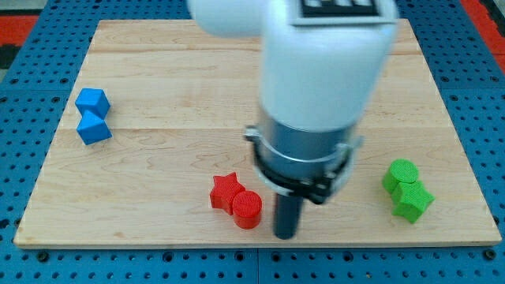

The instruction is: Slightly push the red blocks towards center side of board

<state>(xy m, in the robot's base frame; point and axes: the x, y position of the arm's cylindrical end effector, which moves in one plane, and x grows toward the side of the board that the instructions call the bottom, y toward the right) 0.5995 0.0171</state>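
Our tip (pixel 285 235) rests on the wooden counter (pixel 173 95), just right of the touching red cylinder (pixel 247 209) and red star (pixel 226 191); we carry no pincer.

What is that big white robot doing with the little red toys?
It is a robot arm that pushes blocks with a dark rod. My tip sits at the view's bottom, just to the right of the red cylinder, which touches the red star. The job is nudging those two toward the board's middle. Two blue blocks and two green blocks wait at the sides.
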